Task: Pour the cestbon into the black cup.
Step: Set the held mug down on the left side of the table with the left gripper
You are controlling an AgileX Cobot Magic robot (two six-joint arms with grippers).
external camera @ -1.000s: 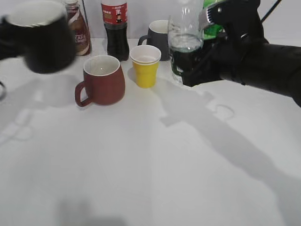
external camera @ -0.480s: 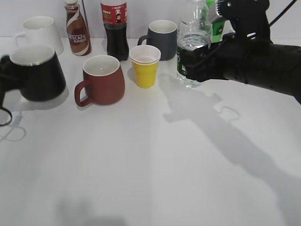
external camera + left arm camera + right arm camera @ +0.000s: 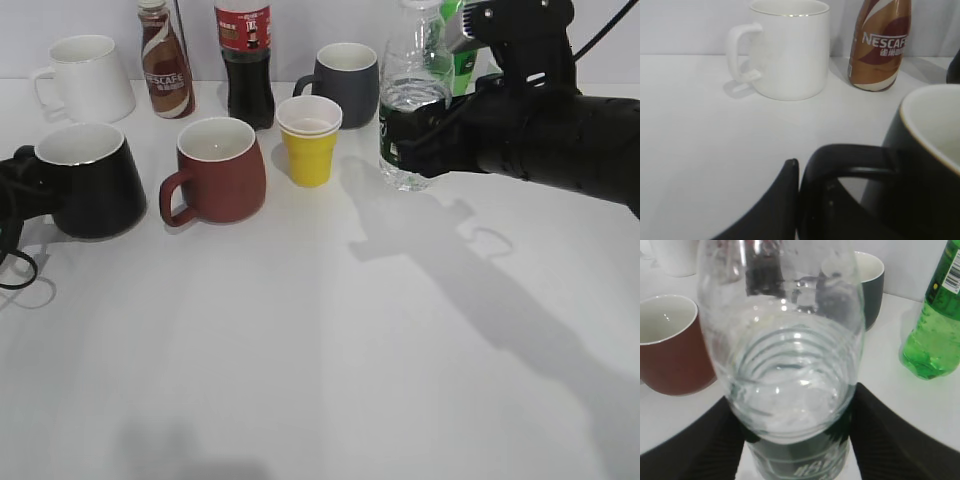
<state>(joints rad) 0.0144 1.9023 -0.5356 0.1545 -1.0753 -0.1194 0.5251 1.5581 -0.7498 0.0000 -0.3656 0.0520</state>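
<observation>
The black cup stands upright on the table at the left, white inside, handle to the left. My left gripper is shut on its loop handle; the left wrist view shows the cup and a finger of the gripper against the handle. The cestbon is upright and uncapped at the back right, partly filled with water, its base at or just above the table. My right gripper is shut on its dark green label. The right wrist view shows the cestbon between the gripper's fingers.
A reddish-brown mug and a yellow paper cup stand between the two grippers. Behind them are a white mug, a Nescafe bottle, a cola bottle, a grey mug and a green bottle.
The left gripper has lowered the black cup from high at the left down onto the table. The right gripper has moved the cestbon slightly right and lower.
</observation>
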